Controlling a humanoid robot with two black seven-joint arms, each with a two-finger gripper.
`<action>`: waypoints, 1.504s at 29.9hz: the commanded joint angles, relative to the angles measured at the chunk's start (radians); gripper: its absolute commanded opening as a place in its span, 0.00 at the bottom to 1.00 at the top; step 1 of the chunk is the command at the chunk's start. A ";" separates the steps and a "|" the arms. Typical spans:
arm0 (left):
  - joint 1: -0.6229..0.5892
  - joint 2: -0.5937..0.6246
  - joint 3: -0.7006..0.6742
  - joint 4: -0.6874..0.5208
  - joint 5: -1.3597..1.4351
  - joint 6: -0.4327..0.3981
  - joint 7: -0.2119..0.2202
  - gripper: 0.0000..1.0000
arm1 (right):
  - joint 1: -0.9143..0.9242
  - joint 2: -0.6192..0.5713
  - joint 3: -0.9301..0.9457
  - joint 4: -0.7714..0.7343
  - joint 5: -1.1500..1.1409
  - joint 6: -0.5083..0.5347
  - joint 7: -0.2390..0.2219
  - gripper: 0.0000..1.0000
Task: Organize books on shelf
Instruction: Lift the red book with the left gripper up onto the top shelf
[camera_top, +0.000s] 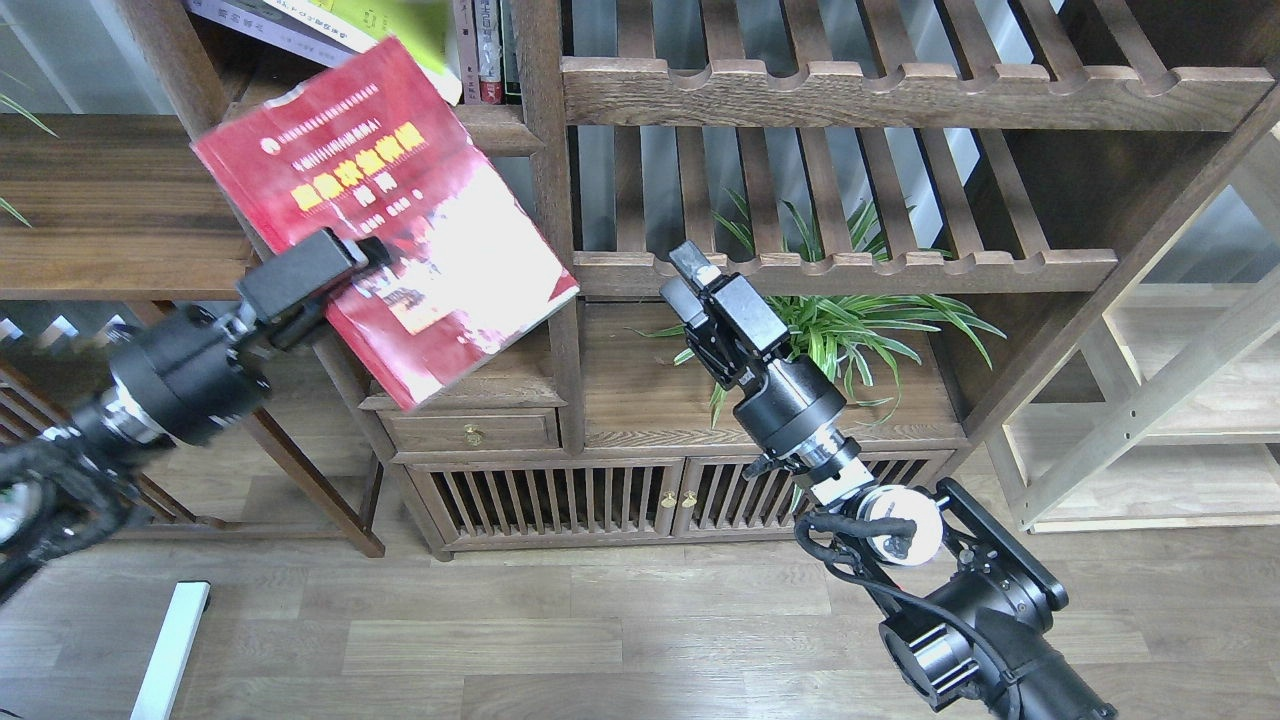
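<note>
The left gripper (372, 250) is clamped on the lower-left edge of the dark red book (400, 200), carrying it alone, tilted, in front of the dark wooden bookcase (548, 250). The book's upper corner overlaps the front lip of the solid shelf board (500, 125), where 2 other softcovers lean: a yellow-green book (425, 30) and a pale lavender book (255, 15), beside a few upright spines (488, 50). The red cover is motion-blurred, so its exact angle is hard to judge.

The right gripper (684, 280) is clear of the book, held in front of the slatted rack (850, 265) near the potted spider plant (860, 330); its fingers have nothing between them, though they are seen small and end-on, so I cannot tell for sure how far apart they are.

The step in hand looks like the lift toward the shelf opening. The next move calls for raising the book above the lip, turning it to match the leaning covers, and sliding it in without catching the upright post or pushing the other 2 books back. Held by 1 edge, the floppy softcover may sag or swing.
</note>
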 joint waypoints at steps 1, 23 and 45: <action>0.000 0.004 -0.110 -0.008 0.110 0.000 -0.004 0.00 | -0.024 0.000 0.000 -0.022 -0.059 0.000 -0.003 0.84; -0.121 -0.252 -0.457 -0.061 0.601 0.050 -0.015 0.00 | -0.061 0.000 -0.017 -0.036 -0.180 0.000 -0.008 0.84; -0.337 -0.405 -0.382 0.003 0.871 0.513 -0.090 0.00 | -0.076 0.000 -0.043 -0.033 -0.220 0.000 -0.009 0.84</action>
